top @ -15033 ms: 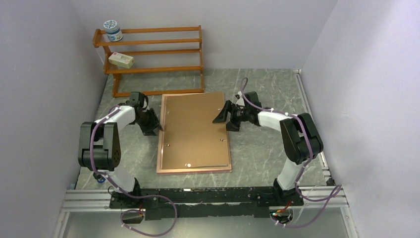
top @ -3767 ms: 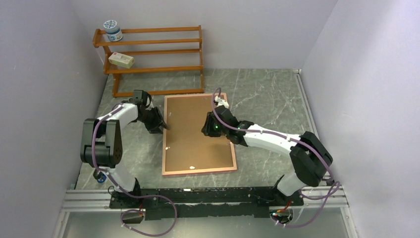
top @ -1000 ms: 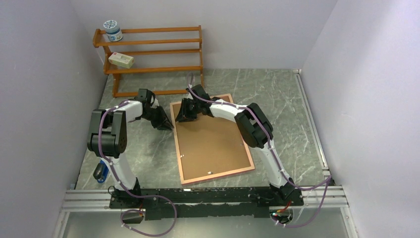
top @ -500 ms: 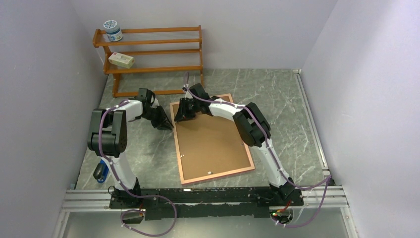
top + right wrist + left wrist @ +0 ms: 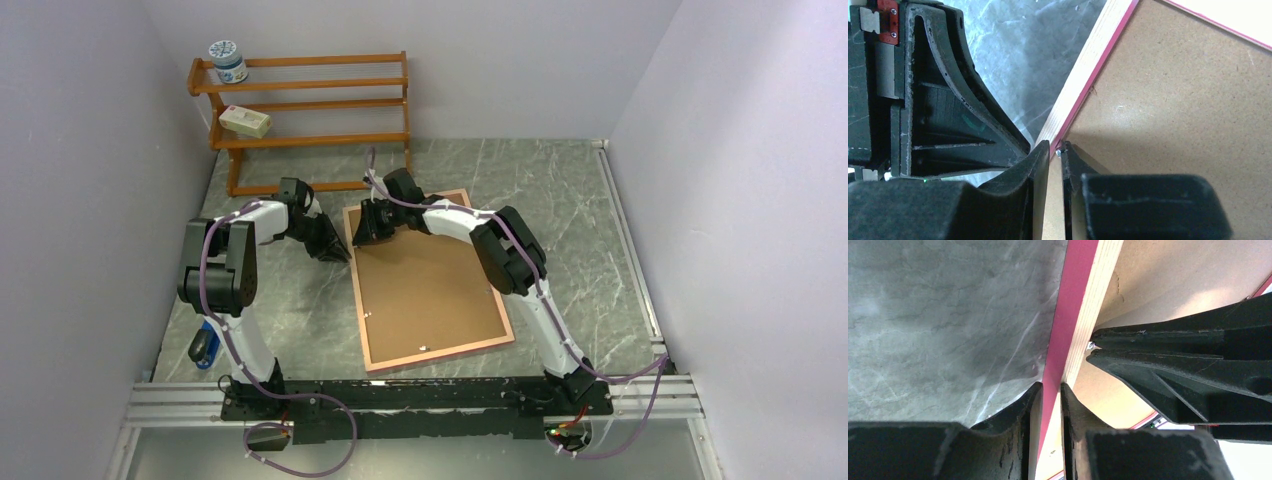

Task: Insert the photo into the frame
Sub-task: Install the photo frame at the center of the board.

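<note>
Your frame (image 5: 441, 353) has swung round since fifteen seconds ago. Then it lay square to the near edge with the board askew on it. Now its near end points toward the right arm, and the board (image 5: 425, 285) sits inside the rim. Over the last second it has not shifted.

It lies back up on the table (image 5: 570, 200): a pink rim with a pale wood edge, filled by the speckled brown board. Its far left corner is at both sets of fingers.

Your left gripper (image 5: 1048, 392) is clamped on the rim, one finger on each side of the pink edge. Your right gripper (image 5: 1054, 155) sat mid-board four seconds ago. Its fingers are now almost together at a small metal tab (image 5: 1091, 345) just inside the rim, and you cannot tell whether they pinch it. Beyond the fingers stands the rack (image 5: 320, 140).
</note>
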`<state>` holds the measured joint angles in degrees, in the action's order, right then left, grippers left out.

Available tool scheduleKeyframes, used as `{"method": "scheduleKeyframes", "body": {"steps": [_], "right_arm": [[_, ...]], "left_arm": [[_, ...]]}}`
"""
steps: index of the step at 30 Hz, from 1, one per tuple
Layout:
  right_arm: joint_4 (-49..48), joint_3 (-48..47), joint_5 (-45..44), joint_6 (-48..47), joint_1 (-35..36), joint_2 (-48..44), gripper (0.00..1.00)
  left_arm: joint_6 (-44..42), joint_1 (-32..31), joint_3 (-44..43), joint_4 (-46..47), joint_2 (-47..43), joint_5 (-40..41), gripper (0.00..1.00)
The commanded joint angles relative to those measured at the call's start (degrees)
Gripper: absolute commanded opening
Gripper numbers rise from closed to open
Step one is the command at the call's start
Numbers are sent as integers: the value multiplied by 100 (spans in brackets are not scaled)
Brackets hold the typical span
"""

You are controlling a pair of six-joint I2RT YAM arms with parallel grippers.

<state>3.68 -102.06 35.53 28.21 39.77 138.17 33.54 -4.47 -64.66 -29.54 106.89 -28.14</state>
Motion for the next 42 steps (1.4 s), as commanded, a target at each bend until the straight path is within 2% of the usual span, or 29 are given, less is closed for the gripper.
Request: {"method": "scheduleKeyframes", "body": {"steps": [1, 13, 23, 27, 31, 42], "right_arm": [[911, 40, 91, -594, 103, 545, 19], [1159, -261, 609, -1015, 139, 762, 17], [1205, -263, 764, -1153, 145, 818, 10], [1733, -455, 957, -1715, 175, 830, 10], [2312, -654, 774, -2306, 249, 811, 10], [2433, -1060, 292, -2268, 282, 727, 11]], "left_arm": [[-192, -28, -15, -182, 253, 477, 24], [-181, -28, -28, -192, 262, 484, 24], [-164, -28, -3, -184, 270, 482, 24], [-149, -28, -28, -175, 275, 460, 24], [-142, -28, -44, -164, 275, 450, 24], [-155, -28, -69, -131, 254, 450, 23]]}}
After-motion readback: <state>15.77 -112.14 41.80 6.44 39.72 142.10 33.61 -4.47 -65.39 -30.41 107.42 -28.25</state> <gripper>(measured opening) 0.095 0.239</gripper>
